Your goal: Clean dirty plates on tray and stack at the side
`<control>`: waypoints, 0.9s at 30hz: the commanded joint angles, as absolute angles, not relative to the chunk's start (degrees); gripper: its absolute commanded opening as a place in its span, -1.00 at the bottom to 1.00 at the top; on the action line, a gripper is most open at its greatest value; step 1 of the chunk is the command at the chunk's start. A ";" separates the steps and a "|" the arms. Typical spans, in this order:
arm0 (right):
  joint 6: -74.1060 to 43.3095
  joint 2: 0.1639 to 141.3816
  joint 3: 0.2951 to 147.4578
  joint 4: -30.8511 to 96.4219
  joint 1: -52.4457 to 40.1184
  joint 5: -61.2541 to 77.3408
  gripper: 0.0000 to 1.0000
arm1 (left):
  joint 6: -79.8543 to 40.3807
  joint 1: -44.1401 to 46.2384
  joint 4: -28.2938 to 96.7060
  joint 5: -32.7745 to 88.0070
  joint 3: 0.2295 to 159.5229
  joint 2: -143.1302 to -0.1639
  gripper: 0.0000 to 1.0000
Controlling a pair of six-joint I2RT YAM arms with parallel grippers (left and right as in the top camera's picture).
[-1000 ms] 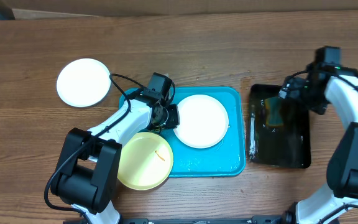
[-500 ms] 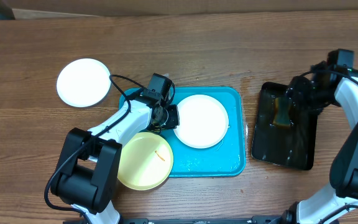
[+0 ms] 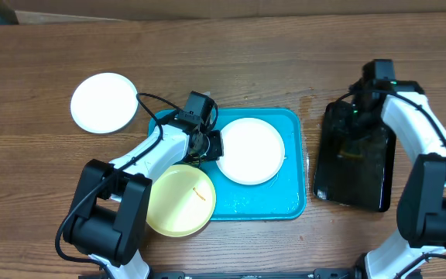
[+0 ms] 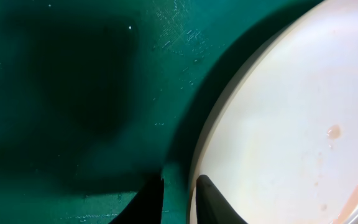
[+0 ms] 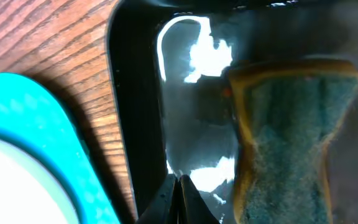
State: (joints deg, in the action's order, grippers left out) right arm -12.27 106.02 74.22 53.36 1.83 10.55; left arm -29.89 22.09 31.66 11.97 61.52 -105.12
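1. A brown wooden table (image 3: 231, 70) fills the overhead view.
2. A large bright cyan-blue rectangular plastic tray (image 3: 285, 201) lies at the centre of the frame.
3. A narrow black tray (image 3: 355, 186), wet and shiny, lies at the right, just apart from the cyan-blue tray.
4. A round white plate on the tray (image 3: 250, 150) sits centre-right. The left wrist view shows pinkish-orange smears on it, so it looks unwashed.
5. A round pale yellow-green plate (image 3: 176, 201) sits at lower left, overlapping the cyan-blue tray's corner and hanging off it. It carries a small reddish speck.
6. A second round white plate (image 3: 104, 102) lies alone on the wood at upper left, and looks clean. It is likely the one plate finished, with two plates left and no stack yet.
7. A yellow-and-green sponge (image 5: 291, 143) lies in the black tray.
8. The left gripper (image 4: 180, 198) pinches the left rim of the white plate on the tray, one finger on each side.
9. The right gripper (image 5: 179, 193) hangs over the black tray beside the sponge, its fingertips pressed together and holding nothing.
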 commanded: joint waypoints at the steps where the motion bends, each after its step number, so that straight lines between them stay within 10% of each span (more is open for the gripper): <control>1: -13.78 105.97 72.75 52.10 -0.71 6.07 -0.92 | -29.80 22.20 31.51 11.64 61.10 -105.65 -0.60; 27: -14.90 106.00 69.69 48.71 -7.55 7.16 -0.92 | -29.80 22.20 31.66 11.68 61.10 -105.65 -0.61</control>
State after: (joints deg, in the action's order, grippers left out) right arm -14.55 106.04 70.13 48.95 -5.50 5.54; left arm -29.89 22.09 31.70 11.97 61.52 -105.12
